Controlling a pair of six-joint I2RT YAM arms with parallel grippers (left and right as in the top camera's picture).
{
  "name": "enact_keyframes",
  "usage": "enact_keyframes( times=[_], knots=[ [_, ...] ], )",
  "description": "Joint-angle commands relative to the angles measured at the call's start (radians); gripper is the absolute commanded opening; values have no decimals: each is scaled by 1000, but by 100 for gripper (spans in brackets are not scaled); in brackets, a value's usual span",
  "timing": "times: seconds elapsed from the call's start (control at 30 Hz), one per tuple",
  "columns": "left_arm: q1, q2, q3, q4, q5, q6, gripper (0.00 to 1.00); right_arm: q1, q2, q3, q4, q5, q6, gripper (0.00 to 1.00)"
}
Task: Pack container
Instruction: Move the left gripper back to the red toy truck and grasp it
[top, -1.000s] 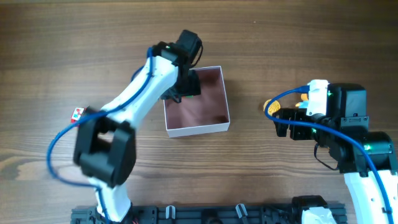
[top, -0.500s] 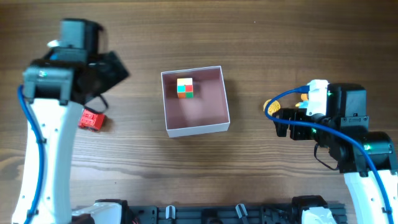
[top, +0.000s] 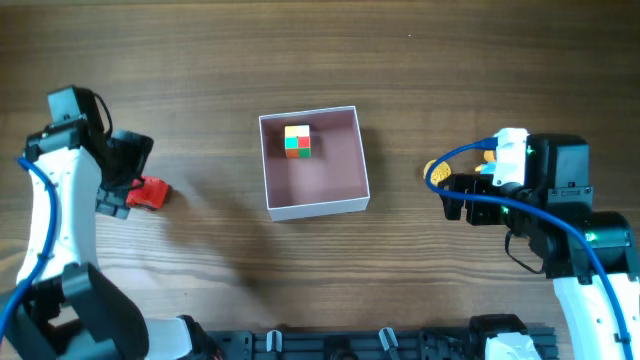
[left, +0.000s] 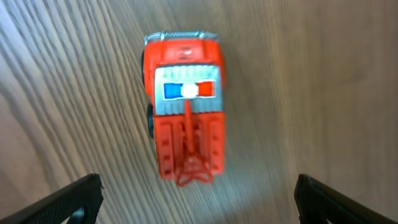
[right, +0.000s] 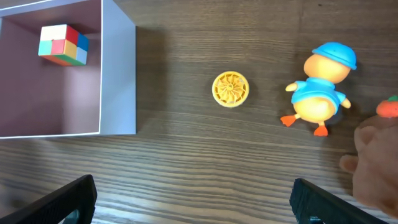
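The container is a shallow square box with white walls and a pink inside, at the table's middle; its corner shows in the right wrist view. A multicoloured cube lies inside it near the back left, and the right wrist view shows the cube too. A red toy fire truck lies at the left; it shows near the middle of the left wrist view. My left gripper is open just above the truck, holding nothing. My right gripper is open and empty over bare table.
In the right wrist view a yellow round disc, a duck toy with a blue cap and a tan soft thing at the right edge lie on the wood. The disc also shows in the overhead view.
My left arm has left the box, where the cube now lies, and has swung to the far left, coming down over the red fire truck. The right arm has not moved.
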Motion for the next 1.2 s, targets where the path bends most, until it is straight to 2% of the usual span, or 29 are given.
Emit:
enact_keyframes(
  times=[0.0,0.27,0.47,0.5,0.57,0.7,1.17],
  knots=[
    [3,45,-54,61,37,-37,100,4,2,23,-1,-3,-17,100],
    [3,173,-60,119,-6,-40,100,4,2,23,-2,-3,-17,100],
    [3,195,-60,143,-12,-40,100,4,2,23,-5,-3,-17,100],
    [3,195,-60,143,-12,-40,98,4,2,23,-5,-3,-17,100],
    [3,195,-60,142,-12,-40,84,4,2,23,-6,-3,-17,100],
    [3,195,-60,138,-12,-40,63,4,2,23,-5,-2,-18,100],
    [3,195,-60,129,-11,-40,39,4,2,23,-5,-2,-17,100]
  ],
)
